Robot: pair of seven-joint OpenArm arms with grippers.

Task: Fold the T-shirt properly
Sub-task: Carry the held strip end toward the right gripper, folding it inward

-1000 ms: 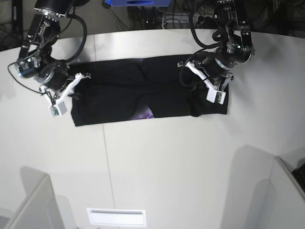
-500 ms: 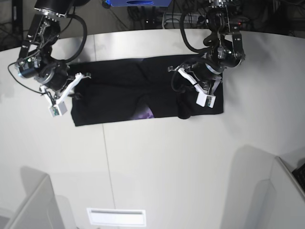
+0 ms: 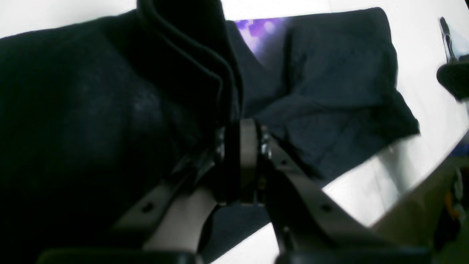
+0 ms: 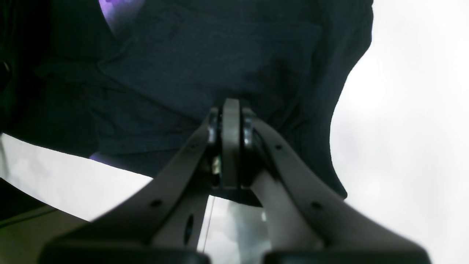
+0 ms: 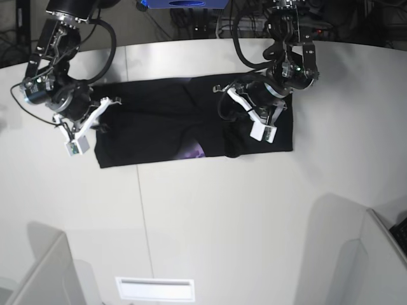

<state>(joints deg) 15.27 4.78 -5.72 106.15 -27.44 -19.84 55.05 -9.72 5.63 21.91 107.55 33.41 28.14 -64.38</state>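
The black T-shirt (image 5: 159, 121) lies as a long band across the table, with a bit of purple print (image 5: 194, 151) showing at its front edge. My left gripper (image 5: 245, 122) is over the shirt's right part, shut on a bunched fold of several cloth layers (image 3: 220, 84). In the left wrist view the rest of the T-shirt (image 3: 329, 73) lies flat beyond the left gripper (image 3: 240, 126). My right gripper (image 5: 102, 119) sits at the shirt's left end. In the right wrist view the right gripper (image 4: 231, 106) is shut, its tips well above the T-shirt (image 4: 220, 55); no cloth shows between them.
The white table (image 5: 222, 222) stretches wide in front of the shirt, with a seam line (image 5: 143, 216) running toward me. Grey panels (image 5: 44, 273) rise at the near corners, and cables and equipment (image 5: 184, 13) crowd the far edge.
My left gripper has moved leftward with the shirt's right end, dragging that edge inward and bunching the cloth. The right arm has stayed put.
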